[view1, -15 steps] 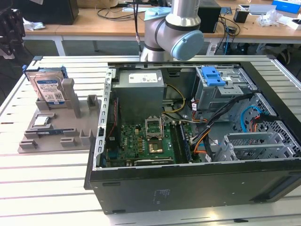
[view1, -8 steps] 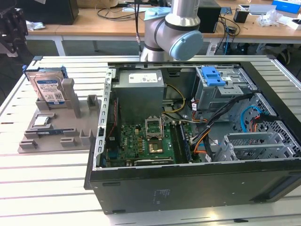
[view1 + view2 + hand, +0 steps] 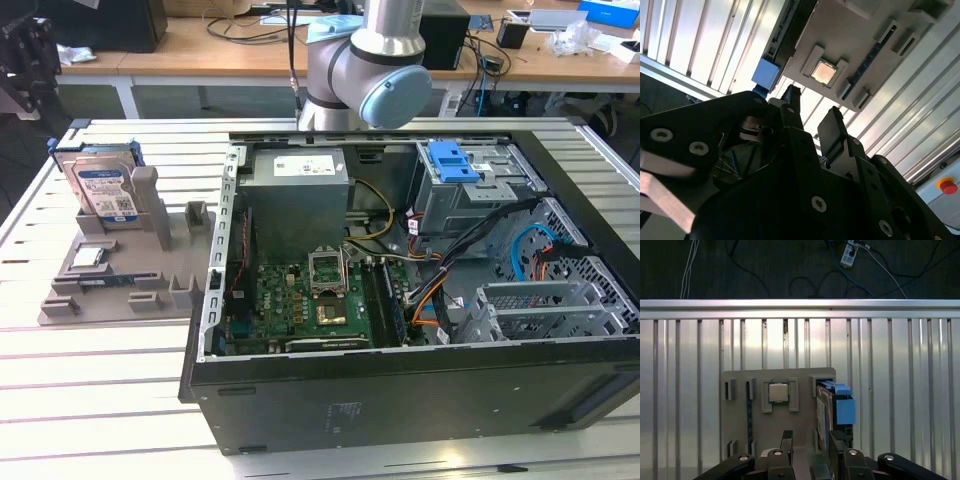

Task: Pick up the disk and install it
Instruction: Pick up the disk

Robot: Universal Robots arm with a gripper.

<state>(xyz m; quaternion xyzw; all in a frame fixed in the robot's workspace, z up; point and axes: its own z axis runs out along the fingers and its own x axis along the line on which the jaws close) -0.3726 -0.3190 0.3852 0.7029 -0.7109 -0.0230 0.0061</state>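
Note:
The disk (image 3: 105,188) stands on edge in a grey holder (image 3: 150,270) on the slatted table, at the exterior view's left. Its blue-and-white label faces the camera and blue rails run along its sides. In the first wrist view the disk (image 3: 824,407) shows edge-on with its blue rail (image 3: 844,406) beside it. My gripper (image 3: 811,444) hangs above the holder, open, with nothing between its fingers. One fingertip (image 3: 836,444) lines up over the disk's edge. In the second wrist view the gripper (image 3: 811,117) is open too, with the disk (image 3: 790,35) beyond it.
A small square processor chip (image 3: 778,392) lies in the same holder next to the disk. An open computer case (image 3: 400,400) lies to the exterior view's right, with a grey power-supply box (image 3: 300,200), a motherboard (image 3: 320,300) and a blue-latched drive bay (image 3: 452,162). A red button (image 3: 948,186) sits nearby.

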